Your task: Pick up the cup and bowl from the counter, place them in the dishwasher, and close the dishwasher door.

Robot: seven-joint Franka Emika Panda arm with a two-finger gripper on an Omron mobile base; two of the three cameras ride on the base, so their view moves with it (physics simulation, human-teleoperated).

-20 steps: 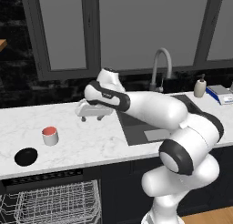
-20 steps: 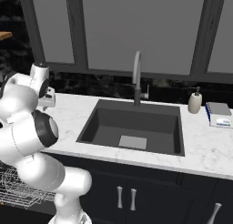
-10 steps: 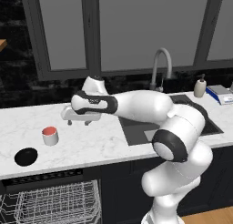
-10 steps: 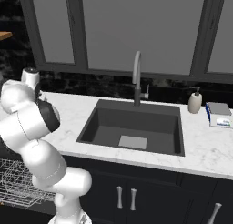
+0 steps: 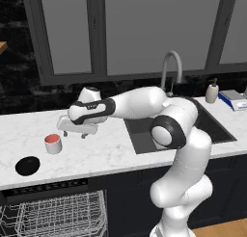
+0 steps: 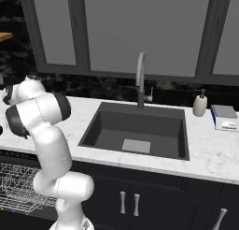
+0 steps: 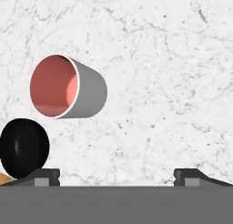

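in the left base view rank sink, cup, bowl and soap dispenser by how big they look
1. sink, by far the largest, though the arm covers part of it
2-3. bowl and cup, which look about alike
4. soap dispenser, smallest, but it stands farther from the camera

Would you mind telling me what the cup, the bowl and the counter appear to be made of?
Cup: looks like matte ceramic or plastic, grey-white outside, flat pink-red inside, no glare. Bowl: plain black, faint sheen, possibly glazed ceramic or plastic. Counter: white stone, marble-like, judging by its fine grey veins.
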